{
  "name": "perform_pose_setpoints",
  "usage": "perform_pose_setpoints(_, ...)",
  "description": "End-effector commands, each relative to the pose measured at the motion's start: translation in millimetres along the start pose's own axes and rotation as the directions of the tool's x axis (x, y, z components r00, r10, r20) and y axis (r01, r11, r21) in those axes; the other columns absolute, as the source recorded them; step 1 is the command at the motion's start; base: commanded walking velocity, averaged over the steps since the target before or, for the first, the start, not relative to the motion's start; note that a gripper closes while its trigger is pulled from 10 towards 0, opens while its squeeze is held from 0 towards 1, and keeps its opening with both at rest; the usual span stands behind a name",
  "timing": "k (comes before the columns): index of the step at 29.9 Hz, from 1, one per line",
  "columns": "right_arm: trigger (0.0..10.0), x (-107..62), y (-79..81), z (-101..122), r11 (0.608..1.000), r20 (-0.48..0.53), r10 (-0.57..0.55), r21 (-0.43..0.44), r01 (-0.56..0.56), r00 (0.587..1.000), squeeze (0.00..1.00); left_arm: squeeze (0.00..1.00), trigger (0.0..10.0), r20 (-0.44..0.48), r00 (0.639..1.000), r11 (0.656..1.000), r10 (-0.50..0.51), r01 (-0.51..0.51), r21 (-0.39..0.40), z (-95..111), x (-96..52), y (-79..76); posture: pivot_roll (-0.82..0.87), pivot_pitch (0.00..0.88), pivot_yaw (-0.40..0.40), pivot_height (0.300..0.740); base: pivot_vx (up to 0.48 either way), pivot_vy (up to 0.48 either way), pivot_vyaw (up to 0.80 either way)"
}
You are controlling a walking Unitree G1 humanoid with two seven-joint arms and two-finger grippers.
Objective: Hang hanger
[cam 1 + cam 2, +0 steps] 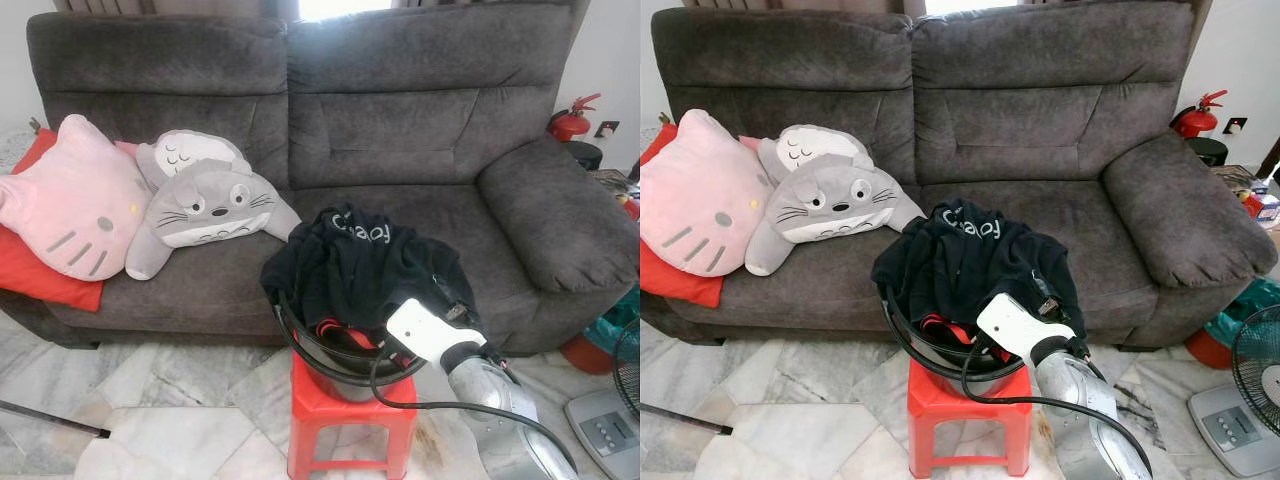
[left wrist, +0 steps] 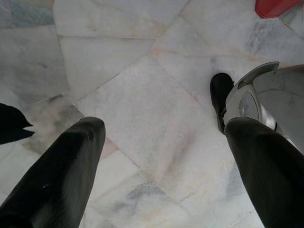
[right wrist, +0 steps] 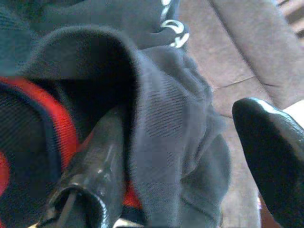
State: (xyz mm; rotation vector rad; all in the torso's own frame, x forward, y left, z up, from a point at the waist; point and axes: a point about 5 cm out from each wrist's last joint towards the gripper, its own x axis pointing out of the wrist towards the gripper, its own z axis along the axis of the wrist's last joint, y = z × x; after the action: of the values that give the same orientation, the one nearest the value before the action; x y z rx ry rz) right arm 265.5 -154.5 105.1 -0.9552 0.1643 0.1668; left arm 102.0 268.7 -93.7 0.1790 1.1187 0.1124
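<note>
A black garment with white lettering (image 1: pixel 362 256) is heaped over a dark bucket (image 1: pixel 338 372) that stands on a red plastic stool (image 1: pixel 345 418) in front of the sofa. Something red (image 1: pixel 340 331) shows under the cloth at the bucket's rim. My right gripper (image 3: pixel 183 121) is at the heap's right side, open, with a fold of the black garment (image 3: pixel 171 118) between its fingers; one finger (image 3: pixel 102 164) lies against the red-edged cloth. I cannot make out a hanger. My left gripper (image 2: pixel 164 128) hangs open over the marble floor (image 2: pixel 142 85).
A grey sofa (image 1: pixel 400 120) carries a pink cat cushion (image 1: pixel 75 200), a grey plush (image 1: pixel 205 200) and a red cushion (image 1: pixel 40 275). A fire extinguisher (image 1: pixel 572 120) stands at the back right, a fan (image 1: pixel 1255 385) low right, a dark rod (image 1: pixel 50 420) on the floor left.
</note>
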Motion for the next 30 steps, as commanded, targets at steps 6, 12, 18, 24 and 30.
perform_pose_setpoints(6, 10.0, -1.0, -9.9, -11.7, 0.995, -0.075, -0.084, 0.039, 0.087, 0.994, 0.0, 0.0, 10.0, -0.015, 1.0, 1.0, -0.002, 0.002, -0.004, -2.7, -0.2, -0.9, -0.1, 0.0, 0.03, 0.716, 0.0, 0.0, 0.0)
perform_pose_setpoints(12, 10.0, -3.1, -18.5, -20.0, 0.98, -0.123, -0.161, 0.099, 0.174, 0.979, 0.0, 0.0, 10.0, -0.014, 1.0, 1.0, -0.004, 0.004, -0.002, -2.4, -0.1, -1.0, -0.11, 0.0, 0.033, 0.716, 0.0, 0.0, 0.0)
perform_pose_setpoints(18, 10.0, -0.9, -28.3, -20.0, 0.967, -0.099, -0.223, 0.102, 0.233, 0.97, 0.0, 0.0, 10.0, -0.014, 1.0, 1.0, -0.002, 0.002, -0.001, -2.1, -0.1, -0.8, -0.11, 0.0, 0.035, 0.716, 0.0, 0.0, 0.0)
perform_pose_setpoints(24, 10.0, 4.1, -6.9, -21.5, 0.985, -0.09, -0.097, 0.138, 0.109, 0.991, 0.0, 0.0, 10.0, -0.014, 1.0, 1.0, -0.004, 0.004, -0.001, -2.1, -0.1, -1.1, -0.11, 0.0, 0.035, 0.716, 0.0, 0.0, 0.0)
perform_pose_setpoints(30, 10.0, 7.1, -7.0, -20.9, 0.985, -0.075, -0.097, 0.135, 0.106, 0.992, 0.0, 0.0, 10.0, -0.014, 1.0, 1.0, -0.003, 0.003, -0.001, -2.2, -0.1, -1.1, -0.11, 0.0, 0.036, 0.716, 0.0, 0.0, 0.0)
